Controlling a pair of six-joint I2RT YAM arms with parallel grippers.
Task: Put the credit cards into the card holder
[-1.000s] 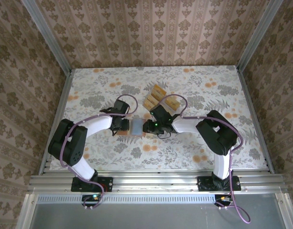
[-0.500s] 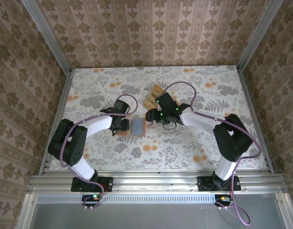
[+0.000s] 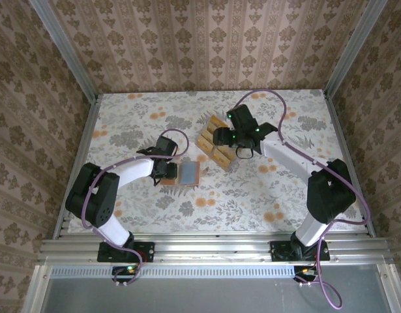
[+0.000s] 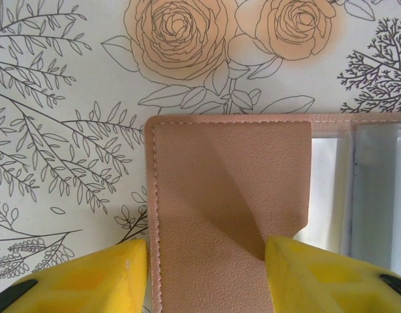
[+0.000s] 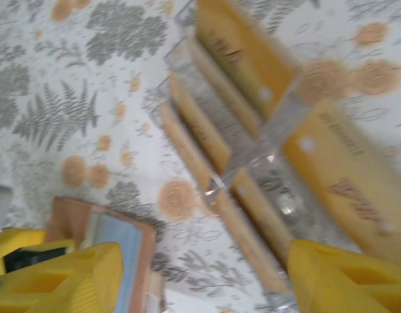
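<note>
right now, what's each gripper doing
left gripper: closed on the card holder, at its pink flap
right gripper: open, empty, over the clear stand of credit cards

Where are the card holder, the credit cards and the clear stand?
card holder (image 3: 189,173), top external view, on its greyish inner face
credit cards (image 5: 340,163), right wrist view, on the face of the rightmost card
clear stand (image 5: 267,138), right wrist view, on its transparent cross wall
</note>
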